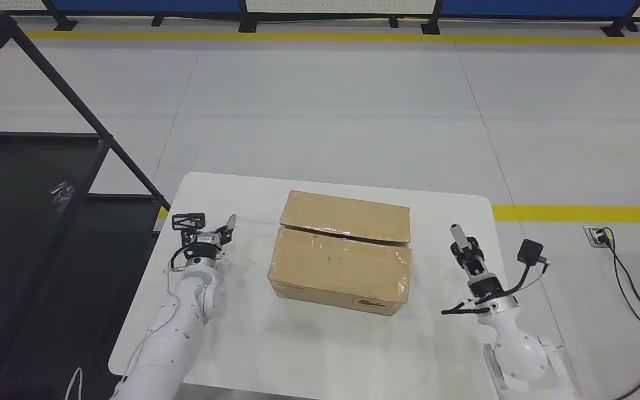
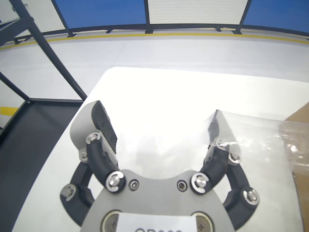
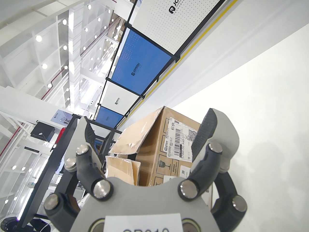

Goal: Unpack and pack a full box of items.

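Observation:
A brown cardboard box sits mid-table, its top flaps partly raised with an open gap between them. In the right wrist view the box has its flaps lifted a little, and a label is on its end. My left gripper is open over the table just left of the box, holding nothing. In the left wrist view a strip of clear tape clings to one finger of the left gripper and runs to the box corner. My right gripper stands open to the right of the box, apart from it.
The white table has bare surface in front of and beside the box. A black metal rack with a dark shelf stands against the table's left edge. A power socket and cable lie on the floor at right.

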Available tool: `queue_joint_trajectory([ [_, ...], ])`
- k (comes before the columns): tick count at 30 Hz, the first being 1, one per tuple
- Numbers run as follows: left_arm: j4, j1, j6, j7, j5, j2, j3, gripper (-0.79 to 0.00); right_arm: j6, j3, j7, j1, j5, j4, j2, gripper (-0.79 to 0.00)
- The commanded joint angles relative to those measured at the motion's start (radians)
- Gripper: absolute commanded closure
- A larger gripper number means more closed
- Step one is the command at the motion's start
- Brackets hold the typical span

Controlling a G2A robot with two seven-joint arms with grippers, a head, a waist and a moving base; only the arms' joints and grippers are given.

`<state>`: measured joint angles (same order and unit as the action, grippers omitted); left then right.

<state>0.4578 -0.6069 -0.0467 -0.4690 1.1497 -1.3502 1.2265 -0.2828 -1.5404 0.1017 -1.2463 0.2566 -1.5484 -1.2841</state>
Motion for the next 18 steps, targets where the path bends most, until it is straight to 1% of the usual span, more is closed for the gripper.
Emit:
queue_joint_trajectory([
  [1,0.000,-0.005,-0.005,-0.004,-0.006,0.007,0.015,-0.785,0.001,0.003,0.000,0.002,0.002,-0.001,0.000,-0.785],
  [10,0.003,-0.023,-0.036,0.015,-0.044,0.031,0.078,-0.785,0.013,0.018,0.001,0.016,0.013,-0.001,-0.001,-0.785],
  [18,-0.009,-0.026,-0.055,0.061,-0.100,0.038,0.119,-0.785,0.019,0.026,0.002,0.026,0.018,0.003,-0.002,-0.785],
])
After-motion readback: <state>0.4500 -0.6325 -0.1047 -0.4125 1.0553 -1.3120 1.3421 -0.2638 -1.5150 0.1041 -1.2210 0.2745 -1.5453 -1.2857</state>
